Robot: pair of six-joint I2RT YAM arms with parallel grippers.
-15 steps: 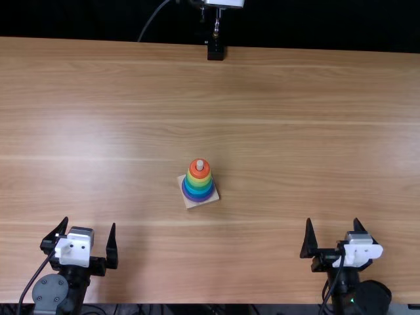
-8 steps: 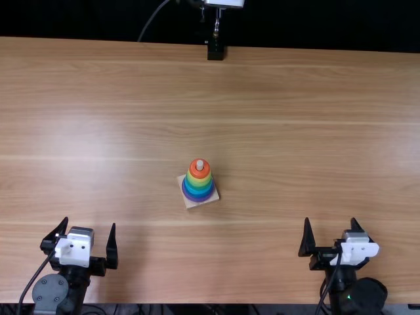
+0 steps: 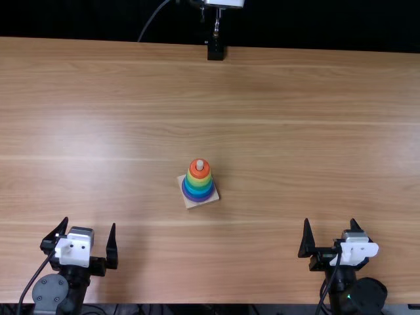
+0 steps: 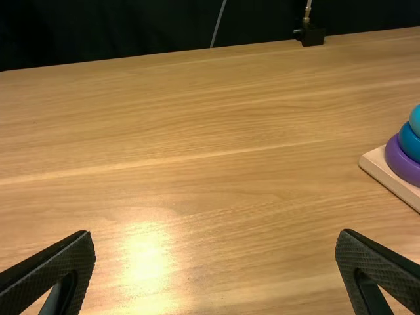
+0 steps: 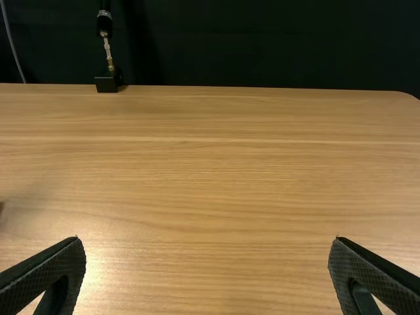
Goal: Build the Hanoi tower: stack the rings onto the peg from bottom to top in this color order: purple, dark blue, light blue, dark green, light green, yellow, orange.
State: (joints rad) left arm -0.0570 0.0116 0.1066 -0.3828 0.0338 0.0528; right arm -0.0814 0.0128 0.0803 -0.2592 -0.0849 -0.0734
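Observation:
In the top view the rings stand stacked on the peg of a square wooden base, with the orange ring on top, the yellow ring below it, then green and blue, and the purple ring lowest. My left gripper is open at the near left, my right gripper open at the near right, both apart from the tower. The left wrist view has my left gripper spread wide and the purple ring on its base. My right gripper has nothing between its fingers.
A black clamp mount with a metal rod stands at the middle of the wooden table's far edge. A thin cable hangs behind that edge, against dark cloth.
My right gripper has come down slightly. The left arm and the ring tower have stayed where they were.

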